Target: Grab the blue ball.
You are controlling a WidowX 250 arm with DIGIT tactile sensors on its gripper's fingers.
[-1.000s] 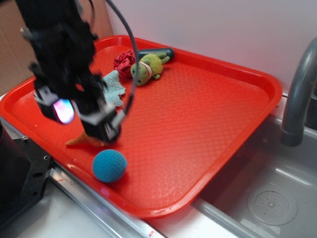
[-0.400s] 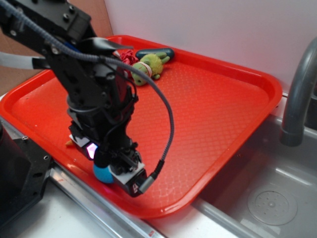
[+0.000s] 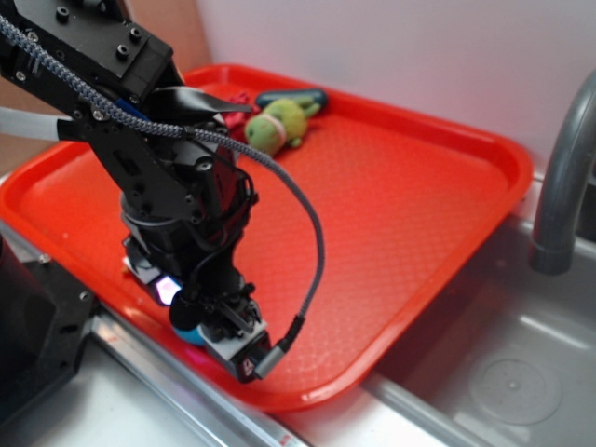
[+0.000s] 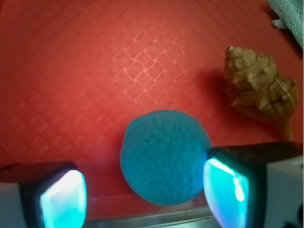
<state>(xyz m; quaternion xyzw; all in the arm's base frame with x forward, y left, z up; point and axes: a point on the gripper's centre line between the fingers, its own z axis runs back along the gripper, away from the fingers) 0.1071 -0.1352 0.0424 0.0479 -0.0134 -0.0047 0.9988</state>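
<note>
— Blue ball (image 4: pixel 164 156), where's it sitting? I can barely spot it from where I stand.

— Low in the wrist view, on the red tray (image 4: pixel 95 71), right between the two fingers of the hand (image 4: pixel 145 190). From the outside view only a sliver of teal (image 3: pixel 189 333) peeks out under the black arm, near the tray's lower left edge (image 3: pixel 307 396).

— Is the hand closed on it?

— No, spread wide. The right finger (image 4: pixel 247 185) looks to be just at the ball's side; the left one (image 4: pixel 54 194) stands clear of it, red tray showing in the gap.

— Anything else close?

— A brown seashell (image 4: pixel 256 88) to the ball's upper right, apart from it. A bit of light-blue cloth (image 4: pixel 289 12) in the top right corner. At the top of the outside view, a green plush toy (image 3: pixel 277 124) lies against a dark oblong thing (image 3: pixel 296 96). A grey faucet (image 3: pixel 559 177) stands at the right.
</note>
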